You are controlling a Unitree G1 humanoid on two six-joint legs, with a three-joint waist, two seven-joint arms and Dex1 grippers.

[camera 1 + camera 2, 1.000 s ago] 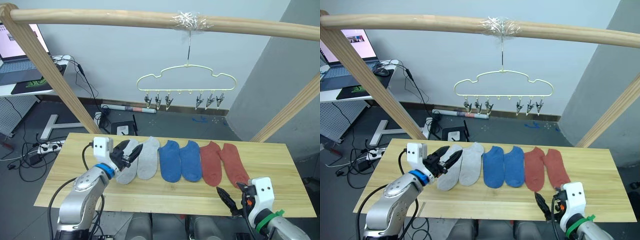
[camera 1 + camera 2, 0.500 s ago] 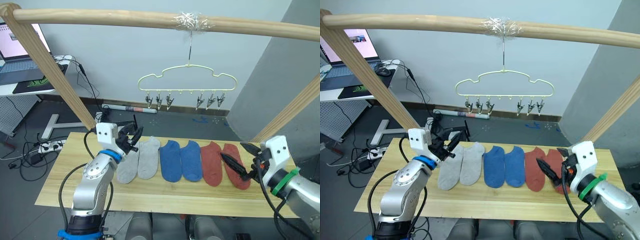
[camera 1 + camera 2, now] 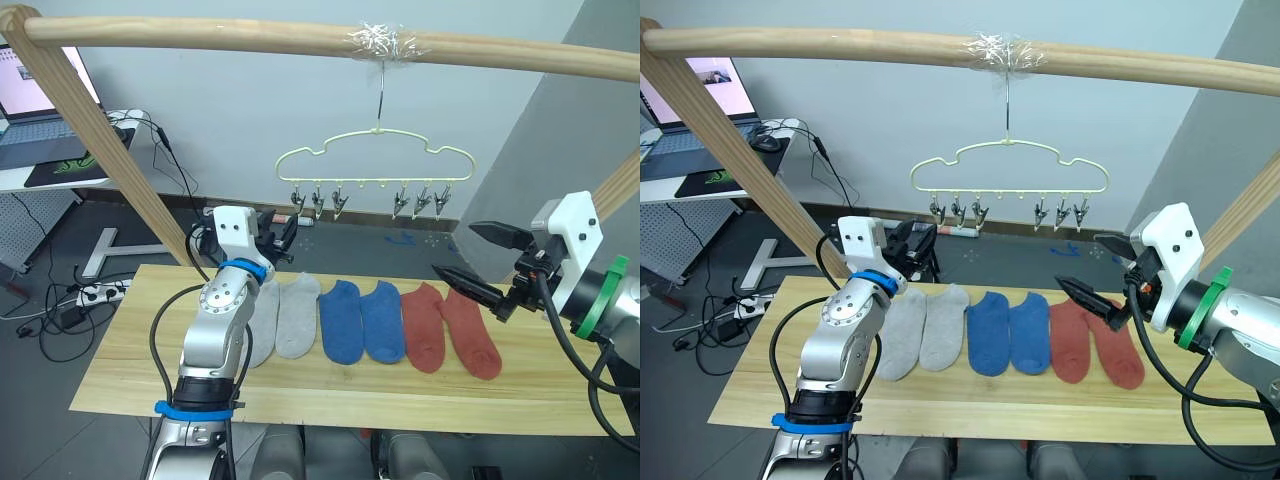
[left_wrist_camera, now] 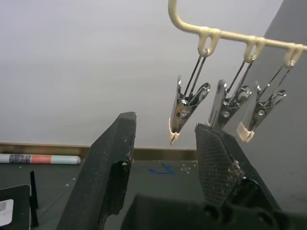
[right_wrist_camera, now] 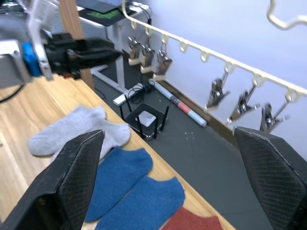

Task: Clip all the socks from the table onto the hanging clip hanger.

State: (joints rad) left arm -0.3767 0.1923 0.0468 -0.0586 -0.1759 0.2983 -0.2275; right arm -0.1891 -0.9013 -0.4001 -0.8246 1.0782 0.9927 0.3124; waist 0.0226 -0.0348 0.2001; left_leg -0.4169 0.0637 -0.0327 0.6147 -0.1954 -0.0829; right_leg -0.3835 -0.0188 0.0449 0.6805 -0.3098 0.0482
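I see the table [image 3: 130, 340] below both my arms, well under the grippers. Six socks lie on it in one row: two grey socks [image 3: 285, 318] just below my left arm, two blue socks [image 3: 362, 320] between the two arms, and two red socks [image 3: 450, 327] under my right gripper [image 3: 480, 262].

The clip hanger [image 3: 373, 160] hangs from the wooden pole [image 3: 300, 38], above and between the grippers, and no sock is on it.

My right gripper is raised in the air with fingers wide apart and nothing in it. My left gripper [image 4: 165, 158] is also lifted and open, empty, and the first metal clips [image 4: 184, 108] hang just in front of its fingertips, not touching.
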